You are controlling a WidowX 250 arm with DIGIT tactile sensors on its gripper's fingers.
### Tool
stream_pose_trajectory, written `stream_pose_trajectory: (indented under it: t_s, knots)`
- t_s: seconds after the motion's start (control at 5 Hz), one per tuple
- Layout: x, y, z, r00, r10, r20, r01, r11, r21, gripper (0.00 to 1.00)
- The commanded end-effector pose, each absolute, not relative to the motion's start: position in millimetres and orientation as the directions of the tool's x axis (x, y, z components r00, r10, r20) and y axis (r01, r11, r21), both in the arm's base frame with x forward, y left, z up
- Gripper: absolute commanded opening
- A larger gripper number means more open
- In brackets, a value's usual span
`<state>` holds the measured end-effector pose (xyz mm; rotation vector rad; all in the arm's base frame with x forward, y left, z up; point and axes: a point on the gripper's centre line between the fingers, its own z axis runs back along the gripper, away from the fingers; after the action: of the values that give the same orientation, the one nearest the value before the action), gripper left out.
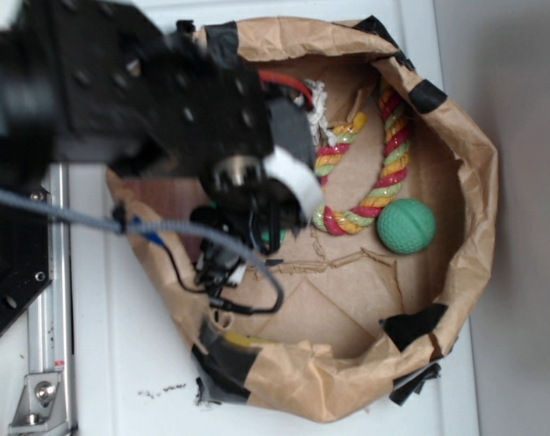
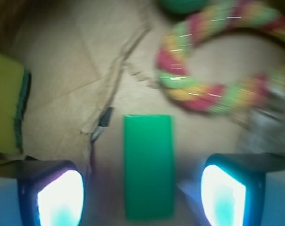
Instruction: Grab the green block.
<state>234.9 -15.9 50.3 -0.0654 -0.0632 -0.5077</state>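
1. Low centre of the wrist frame: gripper [image 2: 142, 193] spread wide, holding nothing; one pad [image 2: 60, 197] lower left, the other lower right, both clear of the block.
2. Green block [image 2: 148, 165] lies flat between the pads, long axis running up the frame, gaps on both sides. In the exterior view only a green sliver [image 1: 273, 239] shows under the gripper [image 1: 256, 213], centre-left of frame.
3. Progress, my read: approach and alignment look done, block centred in the gap. Left: maybe a little more descent, then close and lift. Height above the block cannot be judged from these blurred frames.
4. Outward: rope toy [image 2: 217, 61] upper right in wrist view, near the block but apart. Ball [image 1: 405, 225] right of centre in exterior view, just beside the rope's end.
5. Bag [image 1: 465, 136] walls ring everything, black tape patches on the rim; torn cardboard floor [image 1: 347, 300].
6. Yellow-green thing with dark edge [image 2: 8, 103] at left edge of wrist view, unclear what.
7. Counts: one block, one ball, one rope toy, one bag, one gripper with two pads.
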Motion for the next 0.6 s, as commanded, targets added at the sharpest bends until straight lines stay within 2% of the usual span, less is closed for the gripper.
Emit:
stream_pose_trajectory:
  t_s: [0.0,0.2,0.4]
  knots:
    - [244,-37,16,0.813,-0.579,0.062,0.582,0.811,-0.064,1.0]
    - [235,-43,3,0.822,-0.568,0.049,0.57,0.816,-0.102,0.0]
    - [235,-45,14,0.815,-0.577,0.055,0.58,0.808,-0.103,0.0]
